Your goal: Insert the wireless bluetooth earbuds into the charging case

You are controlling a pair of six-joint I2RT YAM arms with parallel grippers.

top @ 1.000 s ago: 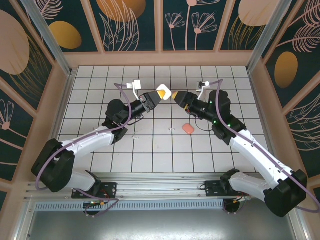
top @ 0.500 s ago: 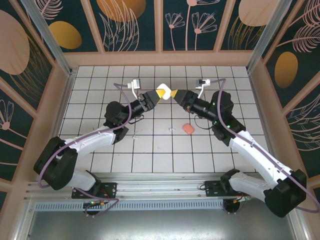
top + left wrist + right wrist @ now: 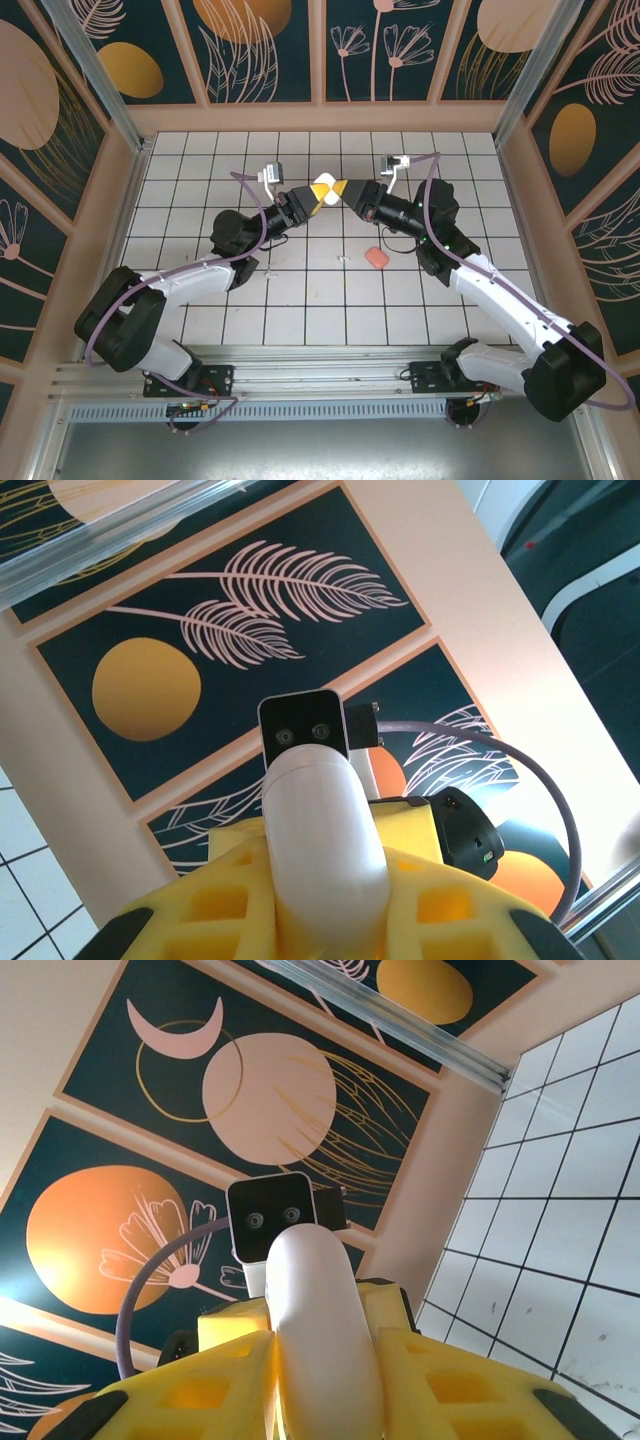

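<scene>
Since a second ago, the right gripper (image 3: 343, 189) has been brought in toward 9 o'clock, closer to the left gripper (image 3: 316, 193), above the far-middle tiles. A white charging case (image 3: 323, 186) is clamped from both sides, held between each gripper's yellow fingers (image 3: 480, 900). It is seen as smooth, glossy and rounded. At its 5 o'clock a salmon-pink case (image 3: 376, 258) lies on the table (image 3: 200, 160). One tiny white earbud (image 3: 343, 260) lies near that case's 9 o'clock, too small for detail.
</scene>
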